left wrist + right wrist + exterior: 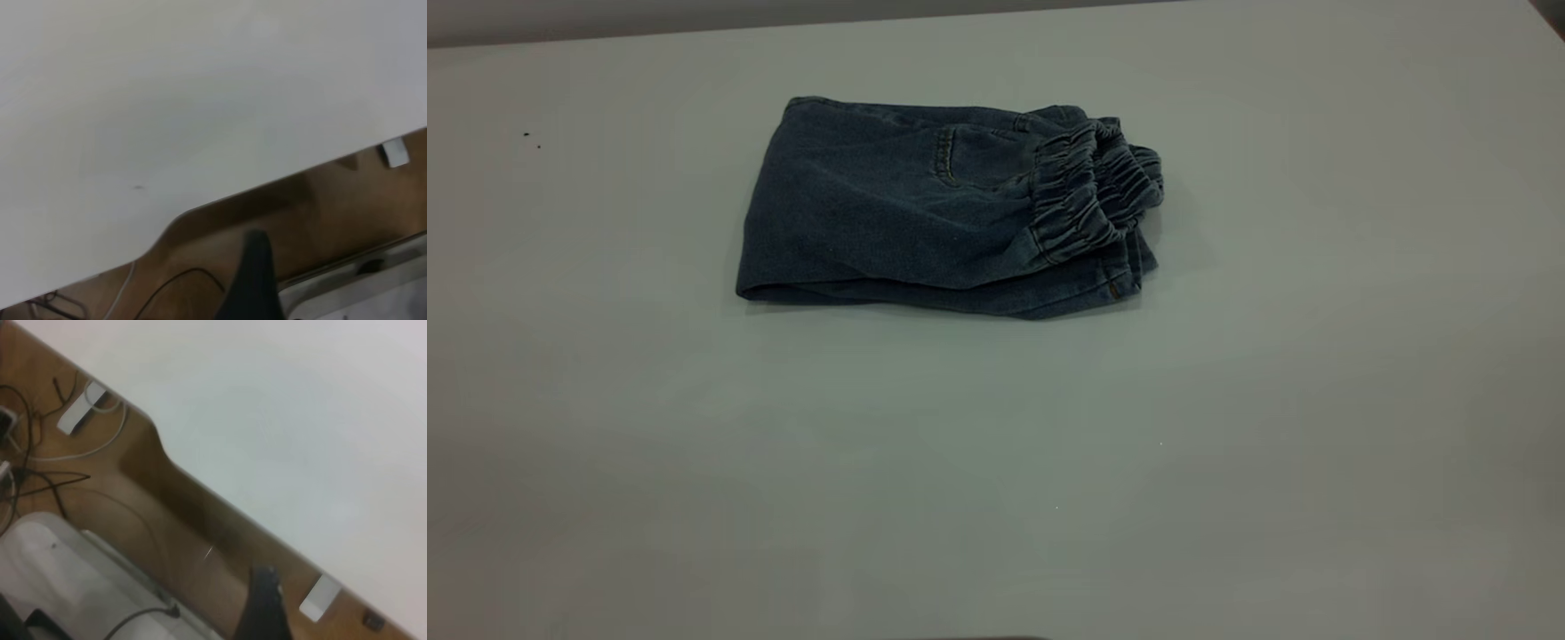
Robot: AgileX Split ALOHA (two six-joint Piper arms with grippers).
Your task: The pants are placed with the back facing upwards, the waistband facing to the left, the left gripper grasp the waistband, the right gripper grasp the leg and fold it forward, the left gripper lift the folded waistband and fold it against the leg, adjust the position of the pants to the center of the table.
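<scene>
Already folded, pants [943, 209] lay long-axis crosswise, waistband [1094, 191] rightward; both grippers off-table, finger state indeterminable.

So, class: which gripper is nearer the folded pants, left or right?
Cannot tell. Neither shows in the exterior view of the pants; the left gripper and right gripper both hang beyond the table edge, with no pants in their views.
</scene>
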